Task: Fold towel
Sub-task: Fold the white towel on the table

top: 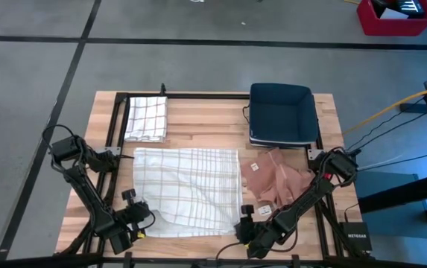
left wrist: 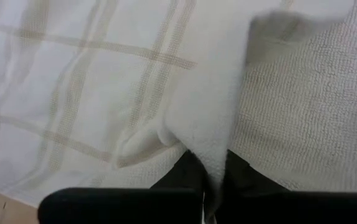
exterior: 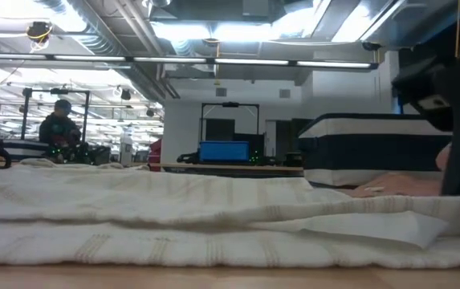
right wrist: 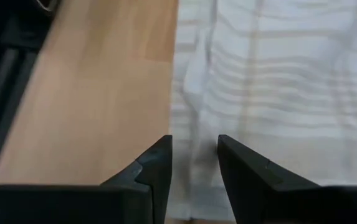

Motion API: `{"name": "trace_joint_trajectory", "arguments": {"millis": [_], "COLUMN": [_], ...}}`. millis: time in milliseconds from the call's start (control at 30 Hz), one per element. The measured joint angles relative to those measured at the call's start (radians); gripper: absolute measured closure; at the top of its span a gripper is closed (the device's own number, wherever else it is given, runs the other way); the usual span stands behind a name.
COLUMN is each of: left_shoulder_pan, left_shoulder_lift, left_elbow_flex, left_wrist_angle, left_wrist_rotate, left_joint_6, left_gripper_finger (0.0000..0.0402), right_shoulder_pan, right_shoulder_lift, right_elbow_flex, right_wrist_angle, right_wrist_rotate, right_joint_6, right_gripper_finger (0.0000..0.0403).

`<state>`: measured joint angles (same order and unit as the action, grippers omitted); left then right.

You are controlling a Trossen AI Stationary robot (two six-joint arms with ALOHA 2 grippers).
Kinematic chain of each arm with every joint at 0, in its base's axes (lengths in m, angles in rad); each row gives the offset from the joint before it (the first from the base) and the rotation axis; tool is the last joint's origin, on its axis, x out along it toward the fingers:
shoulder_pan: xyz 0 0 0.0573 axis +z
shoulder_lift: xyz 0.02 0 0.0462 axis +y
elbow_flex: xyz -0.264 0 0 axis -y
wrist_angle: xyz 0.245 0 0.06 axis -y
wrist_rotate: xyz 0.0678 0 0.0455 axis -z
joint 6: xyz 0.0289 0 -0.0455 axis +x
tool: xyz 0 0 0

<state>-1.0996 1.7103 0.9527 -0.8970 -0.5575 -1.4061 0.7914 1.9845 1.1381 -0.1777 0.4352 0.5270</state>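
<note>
A white towel with beige checks [top: 187, 190] lies spread on the wooden table, slightly rumpled along its near edge [exterior: 213, 225]. My left gripper [top: 147, 220] is at the towel's near left corner, shut on it [left wrist: 214, 186]. My right gripper [top: 241, 223] is low at the near right corner. Its fingers are open [right wrist: 194, 163], and the towel's right edge [right wrist: 194, 124] runs into the gap between them. My left gripper pinches a raised ridge of the towel [left wrist: 210, 163] at its near left corner between its two fingers. It comes slanting down from the table's near left. The cloth is gathered into a fold there, and the rest of the towel lies on the table. My right gripper has the towel's edge between its fingers; I cannot tell whether they touch it.
A second, folded checked towel [top: 146, 117] lies at the far left. A navy bin [top: 282, 112] stands at the far right. A pink cloth with a tag [top: 276, 182] lies just right of the spread towel. Bare wood [right wrist: 97, 93] shows beside the right gripper.
</note>
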Motion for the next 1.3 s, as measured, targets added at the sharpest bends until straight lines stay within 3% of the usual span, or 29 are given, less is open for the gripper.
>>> {"name": "trace_joint_trajectory", "arguments": {"millis": [233, 333, 433, 500, 700, 833, 1000, 1300], "left_shoulder_pan": [0.000, 0.000, 0.000, 0.000, 0.000, 0.001, 0.033, 0.194], "left_shoulder_lift": [0.000, 0.000, 0.000, -0.001, -0.057, -0.161, -0.348, -0.628], "left_elbow_flex": [0.000, 0.000, 0.000, 0.006, 0.140, 0.236, 0.266, 0.250], "left_wrist_angle": [0.000, 0.000, 0.000, -0.010, -0.289, -0.544, -0.677, -0.674], "left_wrist_rotate": [-0.001, -0.001, -0.001, 0.004, 0.040, -0.045, -0.153, -0.398], "left_joint_6": [0.000, 0.000, 0.000, -0.005, -0.026, -0.119, -0.184, 0.063], "left_gripper_finger": [0.0395, 0.0398, 0.0399, 0.0398, 0.0399, 0.0400, 0.0399, 0.0399], "right_shoulder_pan": [0.000, 0.000, 0.000, 0.000, -0.011, -0.060, -0.167, -0.457], "right_shoulder_lift": [-0.001, -0.001, -0.010, -0.023, -0.126, -0.242, -0.408, -0.600], "right_elbow_flex": [0.000, 0.000, 0.018, 0.052, 0.179, 0.219, 0.222, 0.222], "right_wrist_angle": [-0.031, -0.074, -0.118, -0.179, -0.483, -0.658, -0.703, -0.755], "right_wrist_rotate": [0.058, 0.084, 0.104, 0.108, 0.212, 0.305, 0.337, 0.393], "right_joint_6": [-0.013, -0.015, -0.021, -0.033, -0.033, 0.025, 0.014, -0.149], "right_gripper_finger": [0.0280, 0.0315, 0.0378, 0.0390, 0.0395, 0.0390, 0.0397, 0.0397]}}
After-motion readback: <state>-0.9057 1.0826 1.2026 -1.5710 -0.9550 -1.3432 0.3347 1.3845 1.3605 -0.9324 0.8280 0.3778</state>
